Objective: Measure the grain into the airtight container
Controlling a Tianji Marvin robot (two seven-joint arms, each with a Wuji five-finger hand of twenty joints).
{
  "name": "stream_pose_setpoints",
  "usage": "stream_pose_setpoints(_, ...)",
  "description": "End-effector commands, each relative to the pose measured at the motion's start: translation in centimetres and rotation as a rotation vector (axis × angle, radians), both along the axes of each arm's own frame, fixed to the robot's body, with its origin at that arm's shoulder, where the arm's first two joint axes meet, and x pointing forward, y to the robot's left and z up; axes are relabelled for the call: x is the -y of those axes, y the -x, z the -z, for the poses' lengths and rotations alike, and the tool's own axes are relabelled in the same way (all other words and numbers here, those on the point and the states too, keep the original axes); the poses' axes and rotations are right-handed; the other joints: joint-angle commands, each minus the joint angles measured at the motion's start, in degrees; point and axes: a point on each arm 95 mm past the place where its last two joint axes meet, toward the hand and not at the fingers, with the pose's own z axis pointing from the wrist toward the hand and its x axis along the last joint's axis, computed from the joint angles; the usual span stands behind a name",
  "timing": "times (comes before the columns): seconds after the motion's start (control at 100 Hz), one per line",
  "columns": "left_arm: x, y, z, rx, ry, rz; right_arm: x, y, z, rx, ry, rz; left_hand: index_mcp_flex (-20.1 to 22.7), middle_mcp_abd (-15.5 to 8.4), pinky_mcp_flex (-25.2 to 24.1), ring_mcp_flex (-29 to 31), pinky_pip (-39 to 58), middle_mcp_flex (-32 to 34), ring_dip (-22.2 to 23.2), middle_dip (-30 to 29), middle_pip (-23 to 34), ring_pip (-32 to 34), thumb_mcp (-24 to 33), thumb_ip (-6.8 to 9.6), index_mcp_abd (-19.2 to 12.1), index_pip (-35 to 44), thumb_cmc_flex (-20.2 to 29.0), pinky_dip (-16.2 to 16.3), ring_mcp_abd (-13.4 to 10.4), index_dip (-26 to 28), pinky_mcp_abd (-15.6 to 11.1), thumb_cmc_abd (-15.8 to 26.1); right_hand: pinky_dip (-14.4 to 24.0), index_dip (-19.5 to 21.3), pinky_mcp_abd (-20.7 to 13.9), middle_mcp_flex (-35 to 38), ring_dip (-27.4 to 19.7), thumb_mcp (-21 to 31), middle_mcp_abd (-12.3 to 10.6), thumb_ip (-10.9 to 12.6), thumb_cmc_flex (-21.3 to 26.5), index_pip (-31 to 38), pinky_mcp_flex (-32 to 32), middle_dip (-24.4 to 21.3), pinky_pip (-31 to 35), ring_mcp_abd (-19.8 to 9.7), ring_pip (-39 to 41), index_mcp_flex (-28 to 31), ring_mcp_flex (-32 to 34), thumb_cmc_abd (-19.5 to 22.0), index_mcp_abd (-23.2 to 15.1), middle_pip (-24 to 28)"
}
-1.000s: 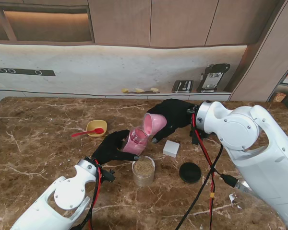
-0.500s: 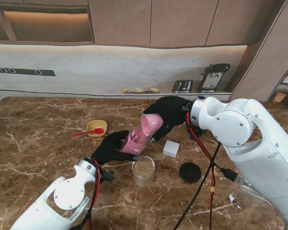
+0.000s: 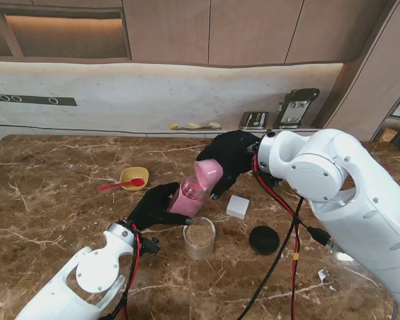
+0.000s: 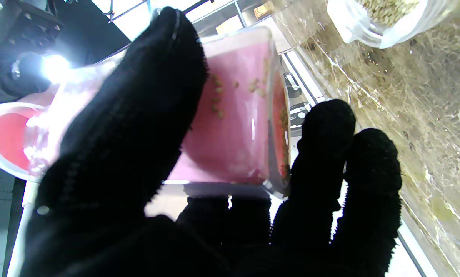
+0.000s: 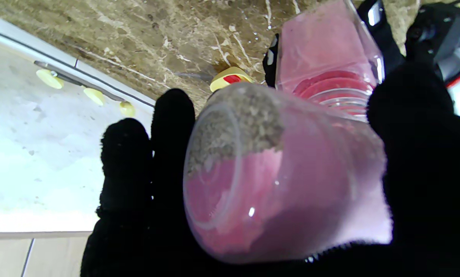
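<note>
My left hand (image 3: 155,207) is shut on a clear pink airtight container (image 3: 187,198), tilted with its threaded mouth up toward the right. In the left wrist view a few grains lie inside the container (image 4: 230,127), gripped by my left hand (image 4: 130,154). My right hand (image 3: 231,155) is shut on a pink measuring cup (image 3: 209,175), tipped with its rim at the container's mouth. The right wrist view shows grain in the cup (image 5: 276,173), which my right hand (image 5: 418,154) wraps, with the container (image 5: 326,65) just beyond.
A clear jar of grain (image 3: 199,237) stands on the marble table just nearer to me than the container. A black lid (image 3: 264,239) and a white box (image 3: 238,207) lie to its right. A yellow bowl with a red spoon (image 3: 134,178) sits to the left.
My right arm has swung a little to the left and the cup has tipped further down onto the container's mouth. The left hand has hardly moved.
</note>
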Motion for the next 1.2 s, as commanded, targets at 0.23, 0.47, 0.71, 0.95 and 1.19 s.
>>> stream_pose_setpoints(0.23,1.0,0.3,-0.7,0.017,0.009,0.015,-0.7,0.2,0.1,0.05,0.056,-0.029,21.8,-5.64,0.01,1.3,2.97,10.26,0.41,4.71,17.93,2.73,21.39,2.95,-12.6,33.31,9.69,1.46,-3.11,5.07,-0.12,25.14,1.48,1.16,-2.98,5.96,3.22,12.41,-6.01,-0.52,8.94,3.98,1.43,3.27,3.42,-7.65,6.69,7.35,4.71,14.19,-11.78,8.11)
stream_pose_setpoints(0.47,1.1,0.3,-0.6,0.015,0.006,0.014,-1.6,0.6,0.0,0.156,0.13,-0.075,21.76,-5.67,0.01,1.28,3.02,10.29,0.41,4.73,17.96,2.79,21.47,2.88,-12.74,33.34,9.64,1.46,-3.18,5.1,-0.24,25.06,1.6,1.44,-3.24,6.26,3.62,12.65,-6.52,-0.51,8.48,4.01,1.9,3.62,3.67,-8.15,7.28,7.5,5.08,14.16,-12.26,8.61)
stream_pose_setpoints(0.71,1.2,0.3,-0.5,0.014,0.007,0.013,-2.3,1.2,0.1,0.247,0.189,-0.118,21.78,-5.62,-0.02,1.27,3.04,10.31,0.4,4.72,17.98,2.85,21.55,2.84,-12.67,33.33,9.64,1.45,-3.15,5.09,-0.25,25.06,1.56,1.66,-3.44,6.57,3.75,12.96,-6.87,-0.53,8.05,3.92,2.44,3.73,3.66,-8.57,7.35,7.55,5.51,14.11,-12.64,8.74)
stream_pose_setpoints(0.95,1.1,0.4,-0.4,0.01,0.01,0.008,-3.2,1.9,0.1,0.339,0.253,-0.166,21.85,-5.44,-0.12,1.28,3.07,10.35,0.4,4.7,17.99,2.93,21.61,2.8,-12.48,33.29,9.64,1.47,-2.95,5.06,-0.11,24.97,1.51,1.85,-3.71,6.85,3.93,13.21,-7.26,-0.51,7.67,3.81,2.93,3.82,3.7,-9.06,7.55,7.61,5.88,14.12,-13.03,8.93)
stream_pose_setpoints(1.19,1.0,0.4,-0.4,0.014,0.011,0.006,-3.9,2.3,0.4,0.385,0.296,-0.2,21.88,-5.46,-0.14,1.27,3.1,10.39,0.38,4.69,17.97,2.98,21.64,2.79,-12.54,33.27,9.61,1.47,-2.95,5.04,-0.08,25.0,1.49,1.98,-3.94,7.16,4.13,13.35,-7.52,-0.49,7.23,3.63,3.51,3.74,3.81,-9.63,7.87,7.6,6.32,14.25,-13.34,9.16)
